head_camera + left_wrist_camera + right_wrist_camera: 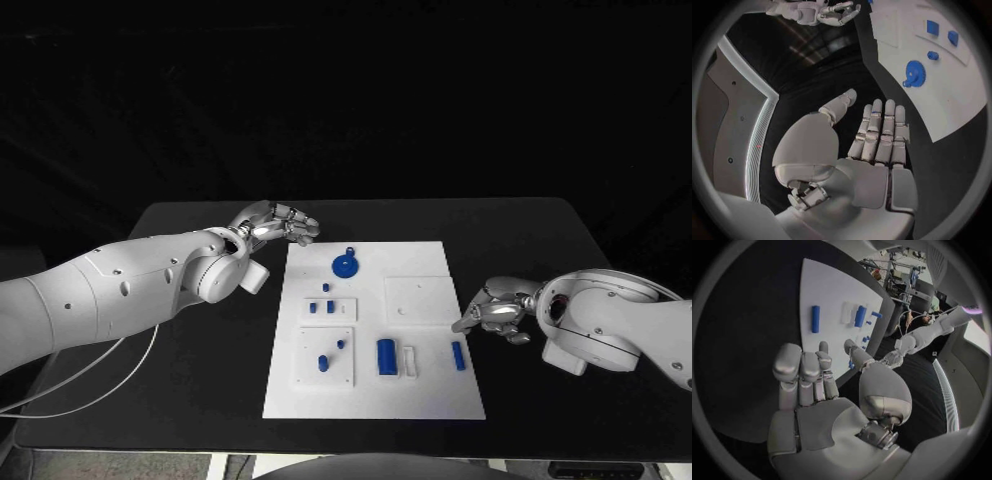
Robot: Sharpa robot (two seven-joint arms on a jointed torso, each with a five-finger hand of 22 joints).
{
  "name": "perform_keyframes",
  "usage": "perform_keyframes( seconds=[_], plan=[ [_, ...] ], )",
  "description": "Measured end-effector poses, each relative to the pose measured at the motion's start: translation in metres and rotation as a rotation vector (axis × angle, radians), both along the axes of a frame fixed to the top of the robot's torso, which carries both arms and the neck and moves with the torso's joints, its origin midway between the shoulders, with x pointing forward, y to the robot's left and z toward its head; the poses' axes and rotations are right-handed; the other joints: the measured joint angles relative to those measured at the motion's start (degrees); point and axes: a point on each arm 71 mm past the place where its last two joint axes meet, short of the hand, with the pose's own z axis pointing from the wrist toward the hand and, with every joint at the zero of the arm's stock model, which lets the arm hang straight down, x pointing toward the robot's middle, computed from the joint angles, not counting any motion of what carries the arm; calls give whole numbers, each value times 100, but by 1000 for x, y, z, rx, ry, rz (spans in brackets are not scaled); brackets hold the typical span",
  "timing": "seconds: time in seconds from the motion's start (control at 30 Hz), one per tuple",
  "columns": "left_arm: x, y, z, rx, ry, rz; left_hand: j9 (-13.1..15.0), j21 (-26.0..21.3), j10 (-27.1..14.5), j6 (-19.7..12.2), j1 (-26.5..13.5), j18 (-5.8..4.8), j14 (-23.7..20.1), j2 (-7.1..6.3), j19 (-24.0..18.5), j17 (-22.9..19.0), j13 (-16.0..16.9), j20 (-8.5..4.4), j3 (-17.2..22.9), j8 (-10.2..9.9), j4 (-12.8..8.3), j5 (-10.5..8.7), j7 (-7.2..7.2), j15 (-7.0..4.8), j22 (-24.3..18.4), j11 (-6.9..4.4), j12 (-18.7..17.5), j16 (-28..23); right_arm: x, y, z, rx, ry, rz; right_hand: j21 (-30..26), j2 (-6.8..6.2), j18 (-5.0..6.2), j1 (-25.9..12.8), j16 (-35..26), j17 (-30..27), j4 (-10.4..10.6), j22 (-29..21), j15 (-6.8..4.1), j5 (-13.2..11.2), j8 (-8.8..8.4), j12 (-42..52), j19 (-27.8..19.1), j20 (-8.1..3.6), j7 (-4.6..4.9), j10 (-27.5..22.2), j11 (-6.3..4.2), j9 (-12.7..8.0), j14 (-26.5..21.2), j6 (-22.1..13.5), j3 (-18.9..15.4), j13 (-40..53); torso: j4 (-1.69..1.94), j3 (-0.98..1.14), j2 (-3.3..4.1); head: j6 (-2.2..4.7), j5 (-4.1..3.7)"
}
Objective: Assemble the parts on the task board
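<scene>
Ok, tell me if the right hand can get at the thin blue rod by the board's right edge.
Probably yes: the right hand is empty beside the task board, with nothing between it and the thin blue rod.

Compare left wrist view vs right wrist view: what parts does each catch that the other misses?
Left wrist only: the whole of the round blue gear-like part near the white plastic task board's edge.

Right wrist only: the slim blue rod lying alone on the board and the thicker blue cylinder beside a white block.

Both: the white task board on the black table, the small blue pieces, and each view's own robot hand, left and right, empty, the left's fingers extended, the right's curled.
</scene>
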Motion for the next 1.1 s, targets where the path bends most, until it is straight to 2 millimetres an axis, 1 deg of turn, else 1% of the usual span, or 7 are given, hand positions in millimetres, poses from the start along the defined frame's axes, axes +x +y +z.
perform_keyframes(
  seconds=[0.23,0.6,0.73,0.77,0.9,0.97,1.1],
  plan=[
    [0,0,0,0,1,-1,0,0,0,0,0,0,0,0,0,0,0,0,-2,0,2,0,0,0,0,0,0,-22,-8,-7,-10,-87,24,20,0,-13,0,13,-23,-4,0,0,-22,0,29,0,-9,32,-7,22,-20,17,24,73,0,-9,-3,1,0,4,-43],
    [-1,0,0,0,1,-1,1,0,0,0,0,0,0,0,0,5,1,0,-15,0,15,0,0,0,0,0,0,-22,-12,5,-20,-136,33,54,0,-13,1,13,-23,12,17,-1,-23,0,43,-22,0,42,-28,42,-41,16,25,96,16,-15,0,7,2,-27,-57],
    [0,0,0,-1,2,-3,1,0,0,0,0,0,0,0,0,5,-1,0,-15,0,15,0,0,0,0,0,0,-22,-16,12,-32,-142,54,65,0,-13,1,13,-24,18,33,-1,-33,0,43,-22,1,43,-31,42,-41,22,36,98,0,-15,2,0,4,-43,-62],
    [-1,-1,0,-1,2,-4,1,0,0,0,0,0,0,0,0,5,-4,0,-15,0,15,0,0,0,0,0,0,-22,-18,15,-36,-142,62,71,0,-13,1,13,-24,18,33,-1,-40,0,96,-22,1,43,-33,52,-32,87,48,101,0,-15,3,0,4,-49,-62],
    [-1,-1,0,-1,2,-5,1,-22,0,0,0,0,0,0,0,5,-4,0,-15,0,15,0,0,0,0,0,0,-22,-19,25,-41,-140,56,87,0,-13,2,13,-23,18,49,-1,-41,0,128,-22,2,43,-58,53,-32,115,63,191,16,-15,3,0,4,-63,-56],
    [-1,0,0,-1,3,-5,1,-22,0,0,0,0,0,0,0,8,-4,0,-15,0,15,0,0,0,0,0,0,-22,-18,30,-43,-147,42,97,0,-13,2,13,-24,20,49,0,-41,0,124,-23,2,44,-58,56,-29,831,64,191,16,-20,4,-1,4,-76,-48],
    [-1,0,0,-1,4,-5,1,-22,0,0,0,0,0,0,0,11,-4,0,-15,0,15,0,0,0,0,0,0,-22,-15,36,-45,-168,5,118,1,-13,2,13,-23,24,49,-1,-43,0,129,-23,11,52,-51,82,-21,947,69,222,16,-20,4,3,4,-87,-43]
  ],
)
